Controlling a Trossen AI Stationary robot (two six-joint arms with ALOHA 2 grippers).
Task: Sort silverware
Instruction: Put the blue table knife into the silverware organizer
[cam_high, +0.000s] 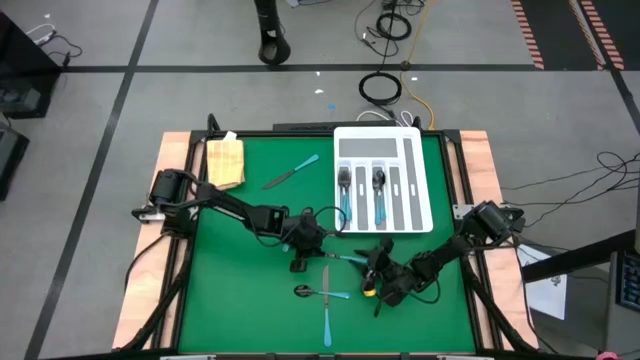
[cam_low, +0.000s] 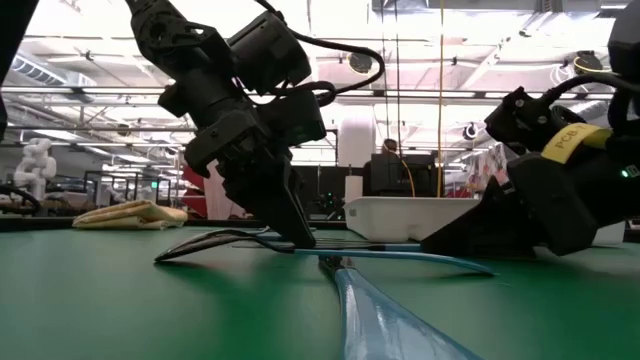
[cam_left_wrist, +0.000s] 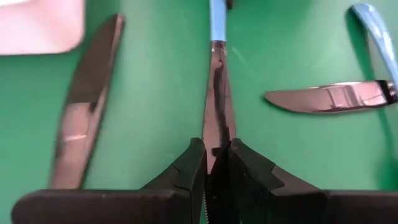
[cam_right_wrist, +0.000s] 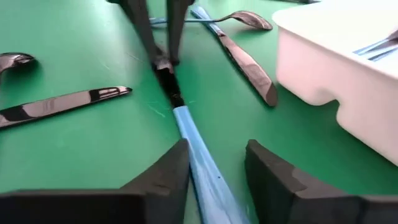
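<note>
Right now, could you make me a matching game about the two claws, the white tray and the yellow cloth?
1 left gripper
2 right gripper
3 white tray
4 yellow cloth

a in a corner of the green mat
b shut on the blade of the knife
c long slots, partly filled
d open astride the knife handle

Pairs: 1-b, 2-d, 3-c, 4-a

Knife (cam_right_wrist: 186, 118): glossy metal blade, smooth light-blue plastic handle. Tray (cam_right_wrist: 336, 56): smooth white plastic — slight sheen. Table mat (cam_right_wrist: 74, 56): matt green surface. Gripper fingers (cam_left_wrist: 186, 171): matt black — ridged inner faces.
</note>
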